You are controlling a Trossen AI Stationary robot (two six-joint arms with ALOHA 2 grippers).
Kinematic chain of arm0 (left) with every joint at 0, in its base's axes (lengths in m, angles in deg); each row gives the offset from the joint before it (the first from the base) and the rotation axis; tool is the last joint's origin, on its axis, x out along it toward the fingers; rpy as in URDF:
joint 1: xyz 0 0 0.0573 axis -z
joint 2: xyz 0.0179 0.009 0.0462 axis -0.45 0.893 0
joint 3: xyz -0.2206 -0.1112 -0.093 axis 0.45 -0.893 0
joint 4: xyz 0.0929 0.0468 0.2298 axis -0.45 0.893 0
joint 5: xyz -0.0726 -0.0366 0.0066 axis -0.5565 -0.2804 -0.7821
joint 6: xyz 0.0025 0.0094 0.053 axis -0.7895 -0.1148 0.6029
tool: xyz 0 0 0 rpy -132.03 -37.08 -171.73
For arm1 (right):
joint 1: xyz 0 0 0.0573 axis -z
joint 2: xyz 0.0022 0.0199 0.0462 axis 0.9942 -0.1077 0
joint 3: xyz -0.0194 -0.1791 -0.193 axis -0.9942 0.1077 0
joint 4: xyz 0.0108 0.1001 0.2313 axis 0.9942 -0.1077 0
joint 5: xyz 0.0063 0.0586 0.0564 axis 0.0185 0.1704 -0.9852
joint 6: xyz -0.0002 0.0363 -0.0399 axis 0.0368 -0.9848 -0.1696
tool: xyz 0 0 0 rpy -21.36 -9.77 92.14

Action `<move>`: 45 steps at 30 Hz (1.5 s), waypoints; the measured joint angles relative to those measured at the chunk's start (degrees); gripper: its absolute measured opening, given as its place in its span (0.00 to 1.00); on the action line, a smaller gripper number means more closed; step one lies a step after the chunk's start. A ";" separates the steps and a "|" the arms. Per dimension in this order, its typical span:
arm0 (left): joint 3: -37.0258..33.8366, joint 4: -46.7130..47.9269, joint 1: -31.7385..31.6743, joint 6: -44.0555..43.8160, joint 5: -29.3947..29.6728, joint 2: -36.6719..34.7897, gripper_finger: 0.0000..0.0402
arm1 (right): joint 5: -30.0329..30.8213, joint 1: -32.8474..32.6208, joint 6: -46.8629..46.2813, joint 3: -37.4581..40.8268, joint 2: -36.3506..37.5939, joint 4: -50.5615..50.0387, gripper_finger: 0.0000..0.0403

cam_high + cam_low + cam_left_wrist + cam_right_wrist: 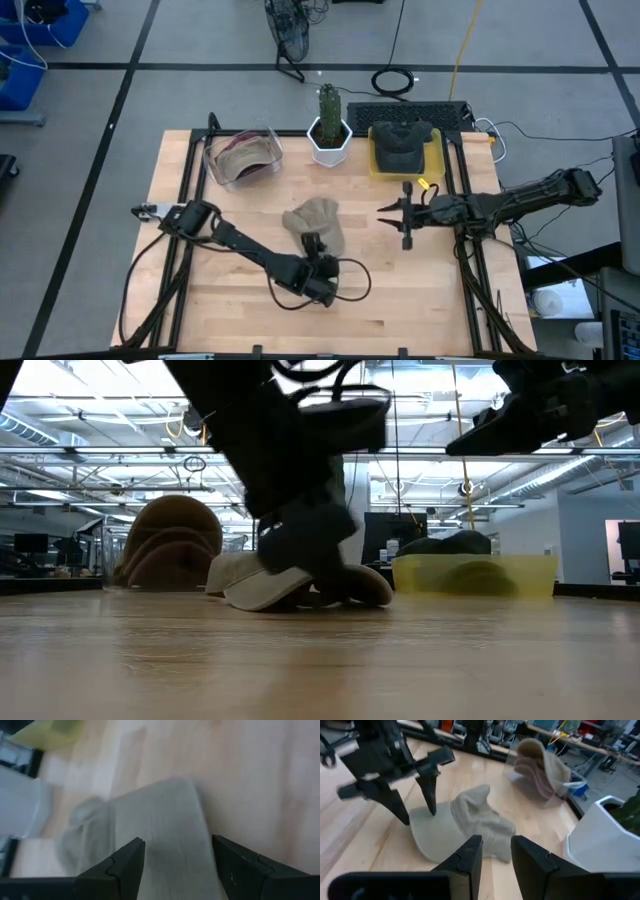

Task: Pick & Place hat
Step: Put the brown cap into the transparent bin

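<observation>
Your left gripper (312, 243) sits right over the brim end of the tan hat (316, 222), which is lying near the middle of the table (420, 300), and its fingers are partly open — the left wrist view shows the brim between the two dark fingers (125, 865), not pinched yet. So I'd say you're at the grab. Get the brim well between the fingers before you close, since that fabric looks floppy and a shallow bite on the edge will probably slip out when you lift. Come down until the tips are just at the wood, then squeeze. Your right gripper (404, 213) hangs up off the table, well to the side of the hat, fingers with only a narrow gap between them and nothing in them — leave it parked there so it doesn't clip the left arm. Presumably the hat goes to the clear bin (240, 158) with the other hats or the yellow tray (435, 155); I can't tell which.
</observation>
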 joint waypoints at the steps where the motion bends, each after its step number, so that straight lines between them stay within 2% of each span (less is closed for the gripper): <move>1: 0.00 0.55 -0.24 -0.12 0.61 0.40 0.57 | 0.03 0.04 0.02 -0.02 -0.02 0.23 0.22; 6: 0.01 1.78 -1.23 -0.43 1.13 1.76 0.57 | 0.00 0.03 -1.56 -0.02 -0.10 -0.36 0.22; 12: 0.00 4.88 -1.83 -0.75 4.53 1.99 0.57 | -0.16 0.02 -3.66 0.52 -0.06 -0.31 0.22; 15: 0.00 7.52 -1.85 -0.76 7.13 1.99 0.54 | -0.18 0.02 -4.14 1.25 -0.06 -0.27 0.22; 19: 0.00 11.94 -2.32 -2.28 9.57 1.99 0.40 | -0.21 0.02 -5.39 2.40 -0.06 -0.15 0.22; 27: 0.00 17.66 -3.82 -4.58 11.07 0.85 0.07 | -0.23 -0.07 -6.69 3.45 -0.06 -0.14 0.22; 29: 0.00 19.30 -3.78 -5.66 11.32 -0.63 0.03 | -0.24 -0.09 -6.69 3.45 -0.06 -0.12 0.22; 35: -0.04 24.41 -3.71 -8.77 10.27 -9.92 0.07 | -0.25 -0.09 -6.69 3.50 -0.06 -0.10 0.22; 38: -0.04 25.77 -3.68 -8.60 10.61 -16.87 0.03 | -0.27 -0.09 -6.69 3.50 -0.06 -0.07 0.22; 45: -0.02 29.03 -3.67 -8.10 16.34 -32.73 0.04 | -0.42 -0.09 -6.69 3.50 -0.06 -0.12 0.22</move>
